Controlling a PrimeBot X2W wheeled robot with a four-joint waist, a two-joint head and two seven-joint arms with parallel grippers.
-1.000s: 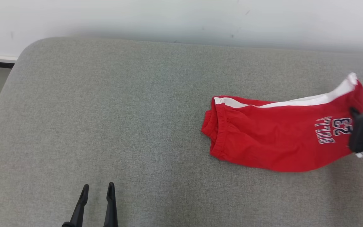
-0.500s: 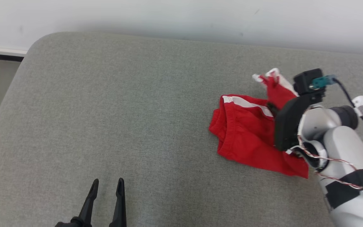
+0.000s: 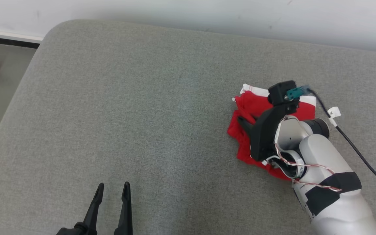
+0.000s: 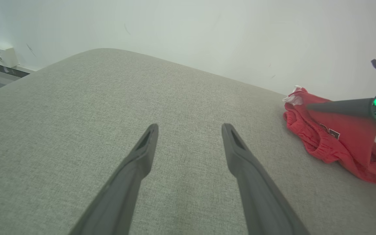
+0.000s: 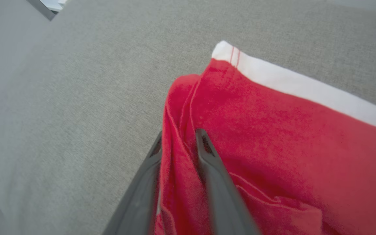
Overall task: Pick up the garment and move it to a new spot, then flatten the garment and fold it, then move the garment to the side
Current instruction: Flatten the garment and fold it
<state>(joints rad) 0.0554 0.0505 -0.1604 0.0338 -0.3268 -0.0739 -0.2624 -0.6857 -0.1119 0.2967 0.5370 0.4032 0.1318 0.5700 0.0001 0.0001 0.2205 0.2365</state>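
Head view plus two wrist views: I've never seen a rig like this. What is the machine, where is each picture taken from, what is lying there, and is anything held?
This is a two-armed robot, and each arm ends in a gripper with two long dark fingers. The head view comes from a camera on its head and looks down on a grey padded surface. Each wrist view looks along one gripper's own fingers.

On the surface lies a red garment with white trim, bunched up on the robot's right. The left gripper is open, with nothing between its fingers. The right gripper has a fold of the garment between its fingers. The pictures do not settle whether it is pinching the fold or letting it go. In the head view, the pale right arm reaches over the garment.
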